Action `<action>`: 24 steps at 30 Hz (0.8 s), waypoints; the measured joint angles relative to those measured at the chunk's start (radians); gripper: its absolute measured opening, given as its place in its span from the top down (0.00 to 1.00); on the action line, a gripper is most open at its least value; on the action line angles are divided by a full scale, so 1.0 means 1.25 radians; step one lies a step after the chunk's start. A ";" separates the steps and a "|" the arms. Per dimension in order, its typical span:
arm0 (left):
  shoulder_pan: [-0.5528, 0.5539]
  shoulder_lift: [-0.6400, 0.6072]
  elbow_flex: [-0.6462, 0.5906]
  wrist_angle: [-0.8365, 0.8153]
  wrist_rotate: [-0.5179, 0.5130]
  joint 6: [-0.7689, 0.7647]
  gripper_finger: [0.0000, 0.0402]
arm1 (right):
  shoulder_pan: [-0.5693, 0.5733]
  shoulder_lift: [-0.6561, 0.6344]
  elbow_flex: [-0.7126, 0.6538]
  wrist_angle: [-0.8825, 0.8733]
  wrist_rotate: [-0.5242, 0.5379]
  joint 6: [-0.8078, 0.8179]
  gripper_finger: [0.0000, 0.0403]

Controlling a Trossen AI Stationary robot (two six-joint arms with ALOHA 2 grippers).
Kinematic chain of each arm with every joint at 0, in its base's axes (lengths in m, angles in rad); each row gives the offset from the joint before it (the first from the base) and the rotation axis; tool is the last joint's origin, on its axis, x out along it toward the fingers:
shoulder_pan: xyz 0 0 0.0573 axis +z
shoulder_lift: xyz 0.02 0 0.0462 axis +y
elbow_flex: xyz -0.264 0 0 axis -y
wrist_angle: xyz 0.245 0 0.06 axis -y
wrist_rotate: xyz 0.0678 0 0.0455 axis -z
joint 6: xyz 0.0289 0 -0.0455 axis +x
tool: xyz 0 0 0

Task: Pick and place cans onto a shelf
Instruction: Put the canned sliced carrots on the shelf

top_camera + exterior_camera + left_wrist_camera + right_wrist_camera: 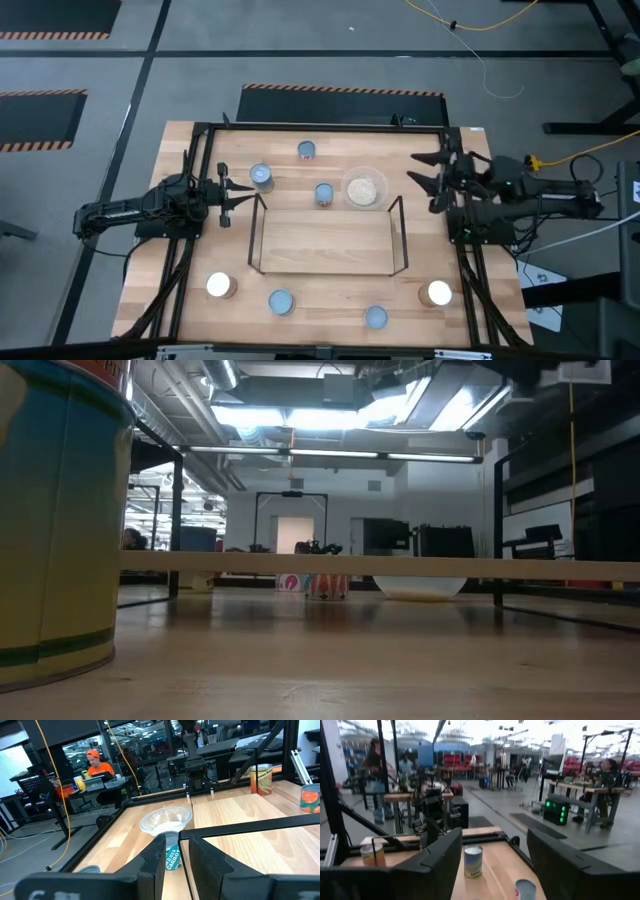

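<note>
One can (172,856) reads "CARROT" (partly hidden); left gripper (172,865) narrowly apart, right gripper (492,865) wide apart.

1. The left arm (140,212) is black, long and made of jointed parts.
2. The right arm (530,195) is also black, with a small green light and cables.

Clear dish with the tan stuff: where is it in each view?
High: dish at the far middle, behind the shelf.
Low: centre-right, far off.
Left wrist: centre, beyond the fingers.
Right wrist: not in it.
Shared landmark: the can beside it.
</note>
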 joint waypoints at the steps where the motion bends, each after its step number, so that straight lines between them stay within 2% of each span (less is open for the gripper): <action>1: 0.000 0.000 0.000 0.000 0.000 0.000 0.81 | -0.001 0.029 0.018 -0.004 0.000 0.000 0.44; 10: 0.000 0.000 0.000 0.000 0.000 0.000 0.81 | -0.025 0.270 0.187 -0.091 0.001 0.000 0.44; 18: 0.000 0.000 0.000 0.000 0.000 0.000 0.81 | -0.074 0.449 0.263 -0.114 0.000 0.000 0.44; 24: 0.000 0.000 0.000 0.000 0.000 0.000 0.81 | -0.103 0.565 0.273 -0.099 -0.094 0.002 0.44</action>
